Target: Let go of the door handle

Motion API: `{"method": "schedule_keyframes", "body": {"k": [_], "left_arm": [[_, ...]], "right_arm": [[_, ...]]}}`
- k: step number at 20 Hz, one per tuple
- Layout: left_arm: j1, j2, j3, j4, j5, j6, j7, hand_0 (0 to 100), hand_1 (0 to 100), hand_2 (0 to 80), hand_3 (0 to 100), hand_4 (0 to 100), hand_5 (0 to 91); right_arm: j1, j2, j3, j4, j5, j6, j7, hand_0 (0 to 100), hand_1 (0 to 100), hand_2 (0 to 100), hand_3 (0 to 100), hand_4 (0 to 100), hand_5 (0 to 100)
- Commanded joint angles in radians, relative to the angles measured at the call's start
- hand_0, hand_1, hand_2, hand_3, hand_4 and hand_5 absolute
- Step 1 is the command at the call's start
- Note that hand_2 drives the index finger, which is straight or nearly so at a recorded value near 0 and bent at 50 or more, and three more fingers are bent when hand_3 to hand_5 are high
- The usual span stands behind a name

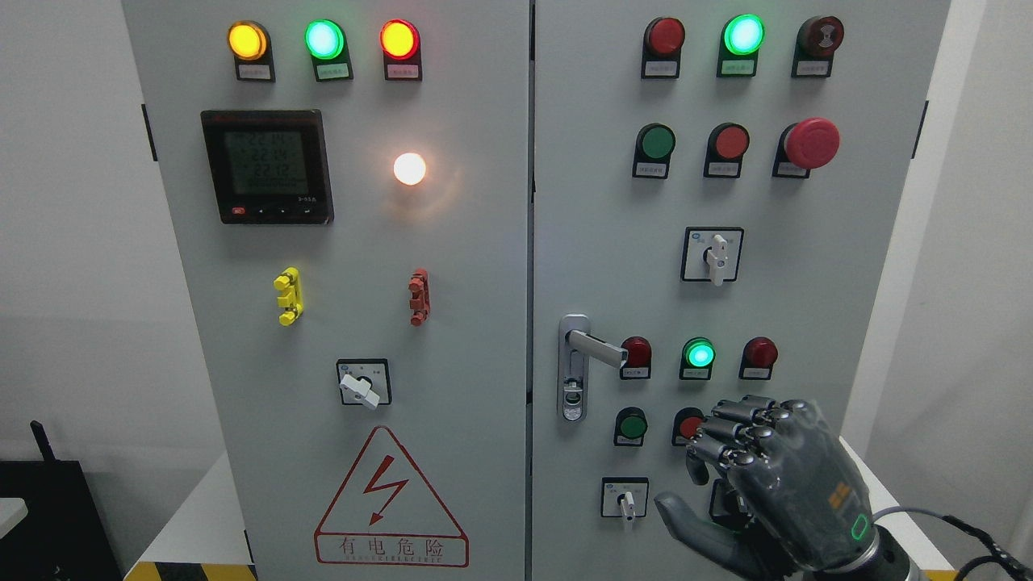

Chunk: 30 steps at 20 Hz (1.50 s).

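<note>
- One robot hand in view: the right robot hand [775, 476], arm entering from the lower right; left arm not visible.
- Right robot hand fingers [730, 440] are curled loosely, thumb sticking out to the left, nothing held between them.
- Door handle [595, 347] sits on the right cabinet door [613, 202], near its left edge, lever pointing right and slightly down from its metal plate.
- Hand is below and to the right of the handle, apart from it, in front of the lower buttons; no contact with the lever.
- Judgement: release looks basically done, handle is free.
- To finish well: back the hand straight away from the panel, keep fingers loose, avoid brushing the red button [684, 424] behind the knuckles or the small rotary switch [625, 500] beside the thumb.
- Risk: sideways sweep could press a button or flip a switch.
</note>
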Motion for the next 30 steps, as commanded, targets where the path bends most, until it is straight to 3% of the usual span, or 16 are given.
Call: {"method": "schedule_keyframes", "body": {"k": [1,4,5,11,15,19,22,27,30], "left_arm": [[-0.003,0.0,0.002,0.009,0.0,0.0,0.001,12,39,0.0,0,0,0.0],[-0.003,0.0,0.002,0.009,0.0,0.001,0.001,12,39,0.0,0,0,0.0],[-0.003,0.0,0.002,0.009,0.0,0.0,0.001,12,39,0.0,0,0,0.0],[-0.003,0.0,0.002,0.009,0.0,0.0,0.001,12,39,0.0,0,0,0.0],[-0.003,0.0,0.002,0.009,0.0,0.0,0.001,12,39,0.0,0,0,0.0],[-0.003,0.0,0.002,0.009,0.0,0.0,0.001,12,39,0.0,0,0,0.0],[-0.003,0.0,0.002,0.009,0.0,0.0,0.001,12,39,0.0,0,0,0.0],[-0.003,0.0,0.002,0.009,0.0,0.0,0.001,12,39,0.0,0,0,0.0],[-0.003,0.0,0.002,0.009,0.0,0.0,0.001,12,39,0.0,0,0,0.0]], "right_arm": [[-0.006,-0.194,0.097,-0.033,-0.069,0.008,-0.009,47,17,47,99,90,100],[-0.003,-0.26,0.152,-0.035,-0.157,0.009,-0.012,46,19,37,91,86,99],[-0.003,-0.282,0.165,-0.038,-0.194,0.008,-0.014,45,21,33,84,84,98],[-0.002,-0.362,0.174,-0.044,-0.363,0.009,-0.017,41,26,16,68,74,92],[-0.005,-0.392,0.174,-0.05,-0.47,0.059,-0.015,40,28,10,62,70,88],[-0.005,-0.395,0.2,-0.102,-0.475,0.104,-0.014,39,29,12,62,70,89],[-0.008,-0.431,0.209,-0.138,-0.475,0.142,-0.009,39,29,13,63,72,91],[-0.031,-0.434,0.211,-0.208,-0.481,0.274,0.003,39,28,15,65,74,94],[-0.055,-0.434,0.212,-0.228,-0.481,0.31,0.025,39,28,17,67,76,95]]}}
